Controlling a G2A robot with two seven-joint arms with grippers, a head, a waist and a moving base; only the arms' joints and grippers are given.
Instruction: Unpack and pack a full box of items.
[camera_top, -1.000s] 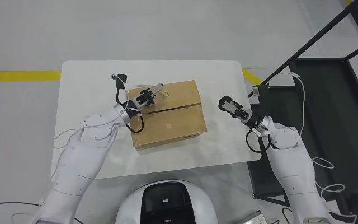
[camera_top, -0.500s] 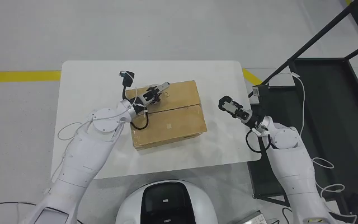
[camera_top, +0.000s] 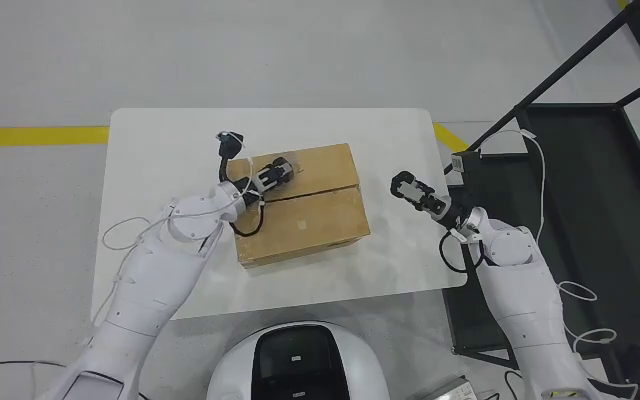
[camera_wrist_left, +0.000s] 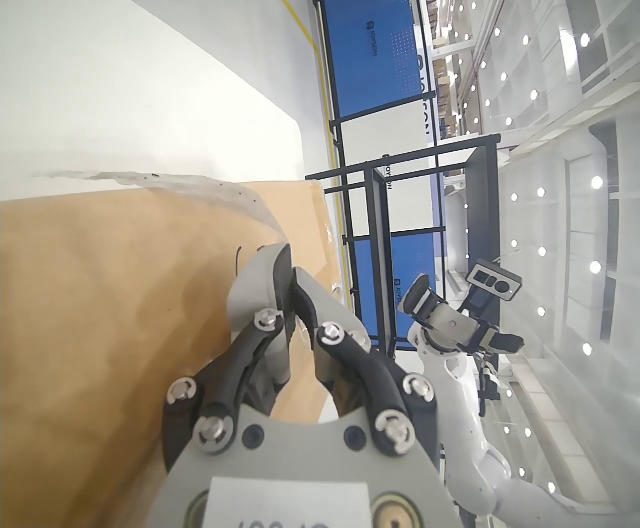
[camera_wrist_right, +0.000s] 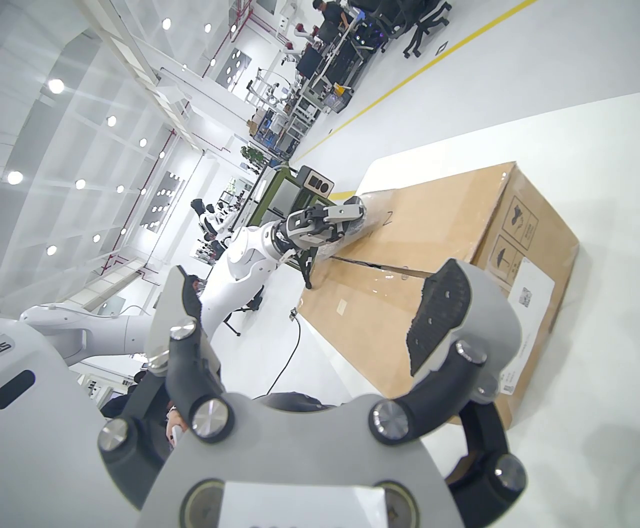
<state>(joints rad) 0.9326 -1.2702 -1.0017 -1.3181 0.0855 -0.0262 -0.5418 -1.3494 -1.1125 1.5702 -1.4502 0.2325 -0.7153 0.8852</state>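
While the left gripper lies low across the cardboard box top, pinched shut on a wrinkled strip of clear tape, the right gripper hangs spread wide beside this brown, flat-sided carton at the middle of the smooth white table.

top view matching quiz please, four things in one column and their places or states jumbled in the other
1 box
2 left gripper
3 right gripper
4 black rack

a open, over the table beside the box
b closed, standing on the table
c past the table's edge, on the right gripper's side
d shut on tape, at the box's top

Pairs: 1-b, 2-d, 3-a, 4-c
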